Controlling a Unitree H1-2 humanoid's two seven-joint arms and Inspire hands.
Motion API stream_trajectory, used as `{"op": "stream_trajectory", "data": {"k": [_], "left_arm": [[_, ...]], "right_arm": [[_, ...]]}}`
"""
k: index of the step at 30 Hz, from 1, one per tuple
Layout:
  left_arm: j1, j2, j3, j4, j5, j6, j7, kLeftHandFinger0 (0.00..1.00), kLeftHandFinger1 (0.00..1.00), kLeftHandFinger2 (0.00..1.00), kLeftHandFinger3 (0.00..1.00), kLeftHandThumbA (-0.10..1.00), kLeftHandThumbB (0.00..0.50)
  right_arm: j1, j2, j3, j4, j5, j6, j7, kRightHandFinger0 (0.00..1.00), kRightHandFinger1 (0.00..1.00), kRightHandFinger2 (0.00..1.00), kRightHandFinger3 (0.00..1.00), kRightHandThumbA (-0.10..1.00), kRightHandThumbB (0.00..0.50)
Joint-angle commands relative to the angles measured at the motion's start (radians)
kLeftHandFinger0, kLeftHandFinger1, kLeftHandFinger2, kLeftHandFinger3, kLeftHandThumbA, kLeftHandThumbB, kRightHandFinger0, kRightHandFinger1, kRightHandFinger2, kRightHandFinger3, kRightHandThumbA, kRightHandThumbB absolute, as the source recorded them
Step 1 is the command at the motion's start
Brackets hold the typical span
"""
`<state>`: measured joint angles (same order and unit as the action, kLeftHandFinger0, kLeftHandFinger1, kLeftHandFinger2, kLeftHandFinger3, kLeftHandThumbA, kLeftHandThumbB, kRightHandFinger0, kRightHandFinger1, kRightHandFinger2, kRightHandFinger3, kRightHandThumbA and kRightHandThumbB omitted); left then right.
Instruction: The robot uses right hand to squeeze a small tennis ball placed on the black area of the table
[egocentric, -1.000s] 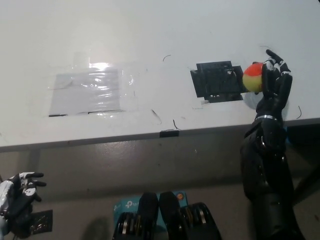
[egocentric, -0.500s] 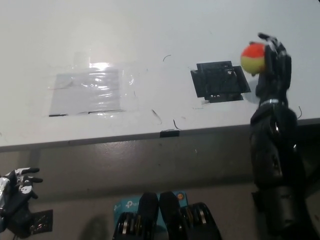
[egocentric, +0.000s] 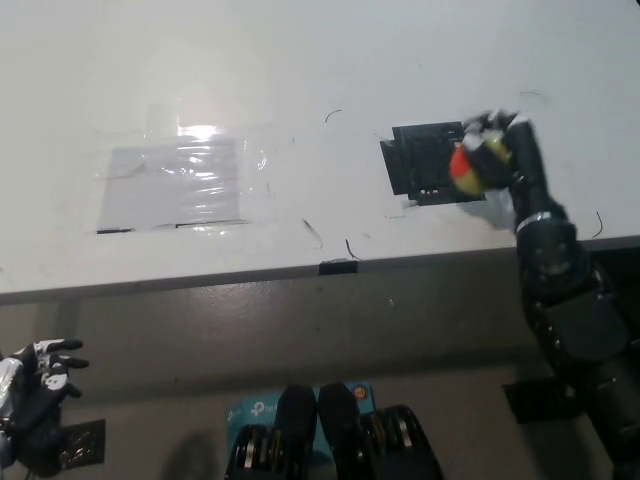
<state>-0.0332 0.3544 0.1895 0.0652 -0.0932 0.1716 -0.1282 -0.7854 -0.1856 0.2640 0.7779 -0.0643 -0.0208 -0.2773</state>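
Counter: a wide, pale white counter (egocentric: 300, 60) fills the upper half of the head view, its front edge running left to right across the middle, with a dark grey band below the edge.
Clear sheet: a rectangular patch of shiny clear plastic film (egocentric: 180, 185) lies flat on the left part of the counter, with a bright glare spot at its top edge.
Right arm: the black right arm (egocentric: 575, 320) rises from the bottom right corner and reaches over the counter's front edge.
Black area: a small squarish patch of black tape (egocentric: 425, 165) sits on the right part of the counter, well apart from the clear sheet.
Right hand: the black right hand (egocentric: 500, 155) is at the right edge of the black patch, its fingers (egocentric: 495, 125) curled tightly around the ball.
Left hand: the black and white left hand (egocentric: 35, 400) rests low at the bottom left corner, below the counter edge; its fingers look loosely spread and hold nothing.
Ball: a small red and yellow tennis ball (egocentric: 467, 170) sits inside the right hand's grasp, over the right edge of the black patch; the picture is blurred there, so whether it touches the counter cannot be told.
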Motion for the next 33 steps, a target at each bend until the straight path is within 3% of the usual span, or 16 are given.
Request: {"op": "stream_trajectory", "data": {"k": [1, 6, 9, 10, 11, 13, 16, 18, 21, 22, 23, 25, 26, 28, 31, 33], "left_arm": [[-0.017, 0.045, 0.005, -0.058, -0.003, -0.025, -0.024, 0.17, 0.33, 0.50, 0.60, 0.17, 0.187], [-0.025, 0.051, 0.004, -0.058, 0.000, -0.033, -0.027, 0.17, 0.33, 0.51, 0.65, 0.13, 0.154], [-0.031, 0.049, 0.000, -0.055, 0.002, -0.024, -0.026, 0.22, 0.38, 0.55, 0.68, 0.08, 0.134], [-0.030, 0.047, 0.000, -0.059, -0.001, -0.019, -0.026, 0.21, 0.37, 0.54, 0.68, 0.09, 0.138], [-0.029, 0.047, -0.002, -0.061, 0.002, -0.019, -0.027, 0.20, 0.36, 0.54, 0.68, 0.11, 0.142], [-0.025, 0.043, -0.004, -0.072, 0.003, -0.007, -0.025, 0.19, 0.36, 0.54, 0.68, 0.14, 0.156], [-0.021, 0.046, -0.006, -0.074, 0.006, -0.006, -0.026, 0.23, 0.39, 0.57, 0.70, 0.04, 0.123], [-0.025, 0.048, -0.006, -0.067, 0.001, -0.016, -0.032, 0.23, 0.39, 0.56, 0.69, 0.05, 0.131], [-0.033, 0.055, -0.008, -0.062, 0.001, -0.019, -0.036, 0.22, 0.37, 0.54, 0.66, 0.07, 0.131], [-0.039, 0.057, -0.008, -0.068, 0.002, -0.011, -0.034, 0.23, 0.37, 0.53, 0.66, 0.09, 0.140], [-0.038, 0.055, -0.008, -0.075, 0.006, 0.000, -0.028, 0.23, 0.37, 0.53, 0.66, 0.09, 0.139], [-0.043, 0.056, -0.005, -0.068, -0.007, -0.011, -0.033, 0.25, 0.40, 0.56, 0.68, 0.07, 0.125], [-0.044, 0.058, -0.006, -0.062, -0.006, -0.016, -0.034, 0.25, 0.40, 0.56, 0.68, 0.06, 0.125], [-0.046, 0.057, -0.004, -0.059, -0.010, -0.015, -0.034, 0.25, 0.41, 0.57, 0.68, 0.07, 0.136], [-0.045, 0.057, -0.007, -0.062, -0.002, -0.015, -0.031, 0.25, 0.41, 0.57, 0.67, 0.08, 0.143], [-0.045, 0.057, -0.008, -0.064, 0.004, -0.008, -0.030, 0.26, 0.41, 0.57, 0.68, 0.10, 0.143]], "right_arm": [[-0.295, -0.117, 0.480, 0.232, -0.647, -0.083, -0.085, 0.00, 0.03, 0.37, 0.22, -0.10, 0.224], [-0.315, -0.103, 0.583, 0.326, -0.679, -0.136, -0.232, 0.00, 0.00, 0.29, 0.21, -0.10, 0.461], [-0.331, -0.090, 0.653, 0.373, -0.703, -0.119, -0.289, 0.00, 0.00, 0.28, 0.23, -0.10, 0.477], [-0.336, -0.080, 0.675, 0.396, -0.706, -0.106, -0.300, 0.00, 0.00, 0.29, 0.26, -0.10, 0.411], [-0.341, -0.068, 0.699, 0.418, -0.711, -0.088, -0.297, 0.00, 0.00, 0.30, 0.29, 0.18, 0.282], [-0.345, -0.052, 0.725, 0.445, -0.702, -0.068, -0.293, 0.00, 0.00, 0.33, 0.35, 0.03, 0.136], [-0.344, -0.032, 0.763, 0.477, -0.690, -0.035, -0.298, 0.00, 0.04, 0.41, 0.43, -0.10, 0.136], [-0.347, -0.023, 0.788, 0.494, -0.692, -0.023, -0.303, 0.00, 0.10, 0.47, 0.54, 0.02, 0.105], [-0.362, -0.013, 0.807, 0.517, -0.673, -0.025, -0.276, 0.00, 0.19, 0.54, 0.45, 0.04, 0.024], [-0.368, -0.009, 0.810, 0.519, -0.667, -0.005, -0.256, 0.00, 0.26, 0.64, 0.61, 0.16, 0.012], [-0.370, -0.005, 0.808, 0.521, -0.659, 0.005, -0.237, 0.00, 0.26, 0.63, 0.63, 0.22, 0.019], [-0.374, 0.000, 0.805, 0.524, -0.655, 0.017, -0.238, 0.27, 0.58, 0.87, 0.97, 0.11, 0.004], [-0.372, 0.001, 0.802, 0.525, -0.656, 0.017, -0.246, 0.38, 0.71, 0.98, 1.00, 0.16, 0.049], [-0.367, 0.004, 0.796, 0.531, -0.668, 0.023, -0.259, 0.67, 1.00, 1.00, 1.00, 0.43, 0.100], [-0.358, 0.010, 0.744, 0.521, -0.643, 0.009, -0.227, 1.00, 1.00, 1.00, 1.00, 0.60, 0.210], [-0.354, 0.015, 0.706, 0.512, -0.628, 0.007, -0.210, 1.00, 1.00, 1.00, 1.00, 0.67, 0.288]]}}
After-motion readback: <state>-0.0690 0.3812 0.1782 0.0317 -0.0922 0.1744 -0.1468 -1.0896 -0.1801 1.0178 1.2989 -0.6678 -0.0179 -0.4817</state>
